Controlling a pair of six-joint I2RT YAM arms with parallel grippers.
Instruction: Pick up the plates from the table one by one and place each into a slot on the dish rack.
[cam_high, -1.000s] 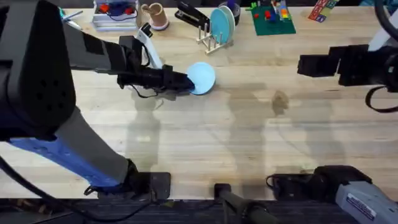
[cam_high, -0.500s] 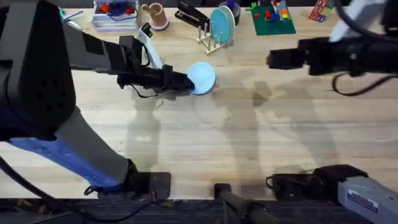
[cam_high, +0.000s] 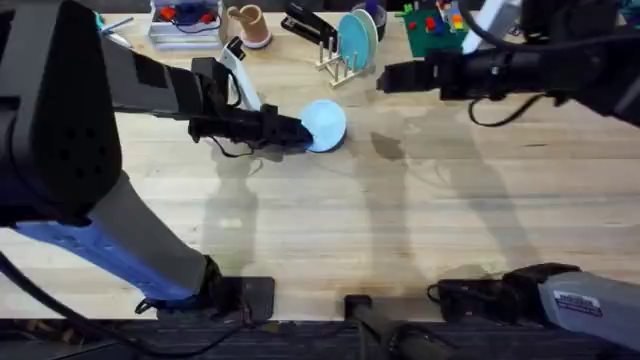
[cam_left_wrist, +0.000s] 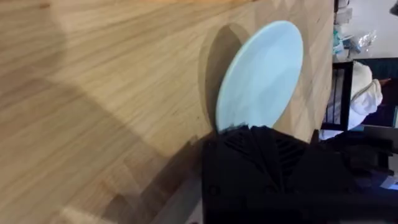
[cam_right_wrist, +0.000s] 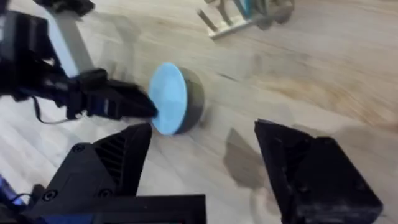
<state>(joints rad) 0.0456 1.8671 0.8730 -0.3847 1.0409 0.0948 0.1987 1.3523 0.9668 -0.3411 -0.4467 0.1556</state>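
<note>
A pale blue plate (cam_high: 324, 123) is pinched by the left gripper (cam_high: 296, 133), tilted above the table (cam_high: 400, 220). The right gripper (cam_right_wrist: 202, 155) is held spread. No writing can be read.

A pale blue plate (cam_left_wrist: 260, 78) is gripped at its edge by the left hand (cam_left_wrist: 239, 134), held tilted on edge above the wooden desk (cam_left_wrist: 93, 93), where its shadow is cast.

The large light plank table (cam_high: 400, 220) is seen as grained wood with a low sheen. The pale blue round plate (cam_left_wrist: 261, 71) looks smooth and matt. At 12 o'clock, the small pale peg rack (cam_high: 338, 66) appears wooden.
</note>
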